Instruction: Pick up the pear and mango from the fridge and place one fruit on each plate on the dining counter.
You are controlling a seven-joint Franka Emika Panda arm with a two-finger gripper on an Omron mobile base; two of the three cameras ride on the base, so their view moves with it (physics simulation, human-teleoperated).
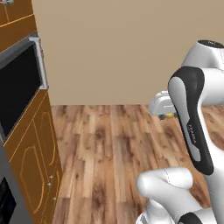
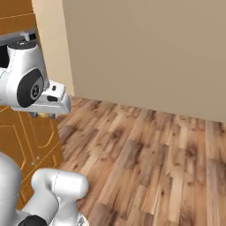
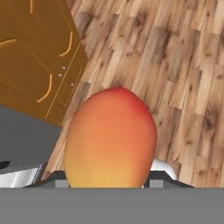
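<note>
The mango (image 3: 110, 140), yellow-orange with a red blush at its top, sits between my fingers and takes up the lower middle of the hand view. My gripper (image 3: 109, 180) is shut on it, and the fingertips show on either side of the fruit. From the left base view the hand hangs over the wooden floor with a sliver of the mango (image 1: 168, 116) under it. The right base view has the gripper (image 2: 42, 114) beside the orange cabinets. A grey steel side, apparently the fridge (image 1: 4, 175), runs along the lower left. The pear, the plates and the dining counter are out of view.
Orange wooden cabinets (image 1: 37, 144) with a dark built-in oven (image 1: 17, 87) stand on the left. A beige wall (image 2: 145, 53) closes the back. Bare wooden floor (image 2: 145, 163) stretches ahead and to the right.
</note>
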